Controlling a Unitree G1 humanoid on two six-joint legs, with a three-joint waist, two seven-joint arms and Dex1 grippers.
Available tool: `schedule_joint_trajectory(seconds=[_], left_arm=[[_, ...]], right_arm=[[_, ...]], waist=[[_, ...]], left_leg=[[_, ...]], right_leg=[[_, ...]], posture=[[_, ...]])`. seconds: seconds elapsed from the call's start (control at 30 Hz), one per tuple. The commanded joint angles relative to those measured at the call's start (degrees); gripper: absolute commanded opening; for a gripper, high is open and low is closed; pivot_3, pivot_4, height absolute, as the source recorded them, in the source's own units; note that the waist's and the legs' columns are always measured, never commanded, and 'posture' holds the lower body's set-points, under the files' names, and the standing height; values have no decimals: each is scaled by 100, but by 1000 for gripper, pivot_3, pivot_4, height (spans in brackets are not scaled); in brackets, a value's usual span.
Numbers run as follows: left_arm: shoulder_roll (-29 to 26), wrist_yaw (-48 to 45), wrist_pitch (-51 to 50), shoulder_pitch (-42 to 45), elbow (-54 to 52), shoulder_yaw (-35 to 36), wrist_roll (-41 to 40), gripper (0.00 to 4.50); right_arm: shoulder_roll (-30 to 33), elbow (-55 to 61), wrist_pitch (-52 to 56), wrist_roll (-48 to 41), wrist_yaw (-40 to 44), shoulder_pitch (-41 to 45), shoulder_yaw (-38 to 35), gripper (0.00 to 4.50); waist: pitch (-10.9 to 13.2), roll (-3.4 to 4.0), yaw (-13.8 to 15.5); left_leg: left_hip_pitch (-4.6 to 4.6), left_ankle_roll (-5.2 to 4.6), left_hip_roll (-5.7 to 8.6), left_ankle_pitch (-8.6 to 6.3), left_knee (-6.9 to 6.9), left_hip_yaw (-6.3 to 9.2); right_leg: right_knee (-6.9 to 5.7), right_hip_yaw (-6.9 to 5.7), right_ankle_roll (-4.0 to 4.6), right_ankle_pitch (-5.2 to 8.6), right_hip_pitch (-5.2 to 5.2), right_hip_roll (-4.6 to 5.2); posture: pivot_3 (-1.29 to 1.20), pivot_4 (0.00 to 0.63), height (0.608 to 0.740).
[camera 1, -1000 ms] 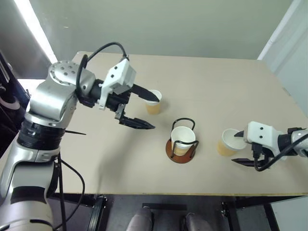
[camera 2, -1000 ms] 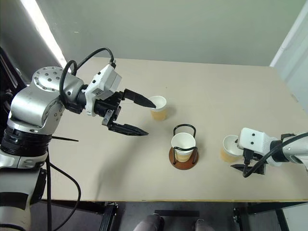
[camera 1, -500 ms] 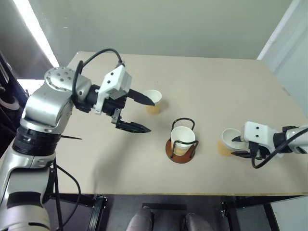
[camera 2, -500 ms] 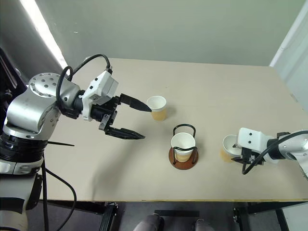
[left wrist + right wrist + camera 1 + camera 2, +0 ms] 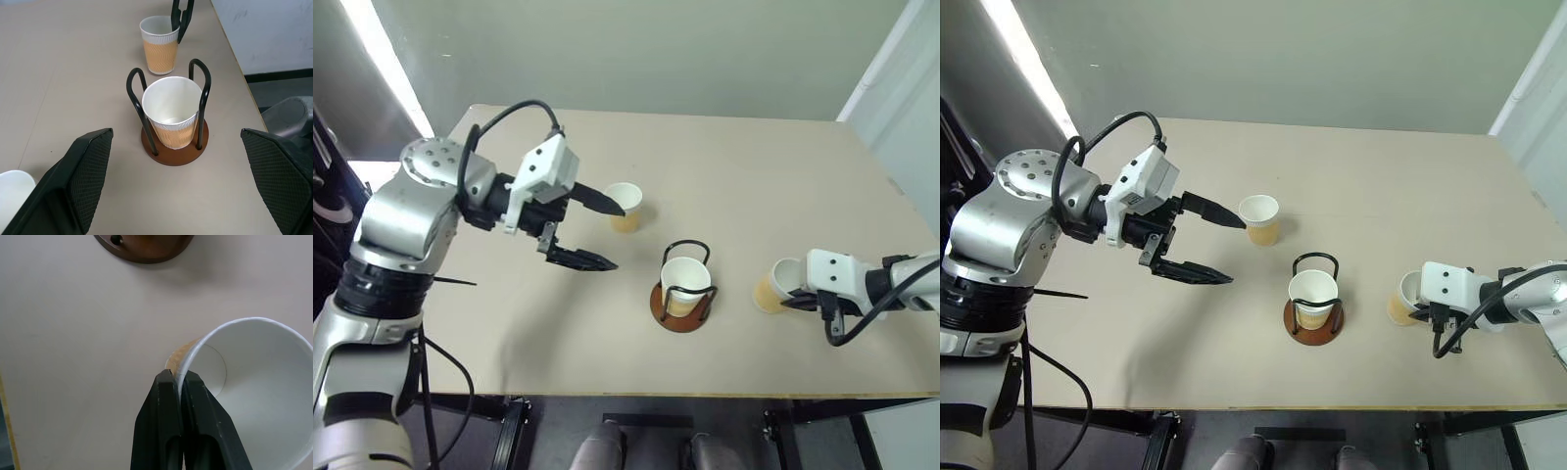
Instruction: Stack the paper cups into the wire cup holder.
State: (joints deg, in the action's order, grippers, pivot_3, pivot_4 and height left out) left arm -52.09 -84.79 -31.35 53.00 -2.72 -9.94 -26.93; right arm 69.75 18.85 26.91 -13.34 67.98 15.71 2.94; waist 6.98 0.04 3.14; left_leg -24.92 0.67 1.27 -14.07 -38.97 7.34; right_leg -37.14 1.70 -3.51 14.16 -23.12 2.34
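Note:
The wire cup holder (image 5: 658, 305) stands mid-table on its reddish-brown disc, black loops around one paper cup (image 5: 685, 279) seated in it. A second paper cup (image 5: 625, 206) stands behind and to the left of it. My left gripper (image 5: 617, 235) hovers open just left of that cup, its upper fingertip close to the rim and nothing between its fingers. A third paper cup (image 5: 773, 287) sits on the table to the holder's right. My right gripper (image 5: 180, 377) is shut on this cup's rim, one finger inside the wall and one outside.
The beige table (image 5: 509, 333) has its front edge close below the right gripper and holder. A pale wall panel (image 5: 901, 88) rises past the table's right edge. Bare tabletop lies between the holder and the right cup.
My right gripper's fingers have closed onto the rim of the right-hand cup. The left arm has stayed where it was, still open.

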Motion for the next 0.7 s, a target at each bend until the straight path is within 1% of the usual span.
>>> schedule_joint_trajectory(seconds=[0.03, 0.2, 0.33, 0.53, 0.7], left_arm=[[-188, -79, 75, -32, -131, 202, 62, 4500], [-443, -243, 102, -183, -116, 226, 86, 4500], [-501, -314, 141, -240, -39, 226, 157, 4500], [-417, -381, 193, -187, 77, 133, 238, 4500], [-333, -520, 326, -51, 235, 25, 377, 4500]], right_arm=[[130, 207, 70, -165, 125, 281, -354, 14], [206, 422, 402, -506, 261, 959, -581, 14], [338, 780, 765, -985, 499, 1901, -654, 14], [148, 1239, 1313, -1520, 585, 3173, -282, 14], [-102, 1608, 1523, -1707, 718, 3665, 161, 14]], waist=[[0, 0, -6], [2, 3, -25], [2, 4, -20], [2, 4, -26], [2, 4, -32]], left_leg=[[0, 0, 0, 0, 1, 0], [0, 1, 0, 0, 6, -1], [-2, 1, 1, 0, 9, 0], [-4, 2, 1, 0, 17, 3], [-4, 2, 1, 0, 22, 3]], right_leg=[[0, 0, 0, 0, -1, 0], [0, 2, 1, 0, -5, 0], [5, 2, 2, 0, -7, 0], [11, 1, 6, 3, -10, 0], [10, 1, 11, 5, -15, 0]], posture=[[0, 150, 740], [0, 150, 740], [0, 150, 740], [0, 150, 740], [0, 150, 740]])
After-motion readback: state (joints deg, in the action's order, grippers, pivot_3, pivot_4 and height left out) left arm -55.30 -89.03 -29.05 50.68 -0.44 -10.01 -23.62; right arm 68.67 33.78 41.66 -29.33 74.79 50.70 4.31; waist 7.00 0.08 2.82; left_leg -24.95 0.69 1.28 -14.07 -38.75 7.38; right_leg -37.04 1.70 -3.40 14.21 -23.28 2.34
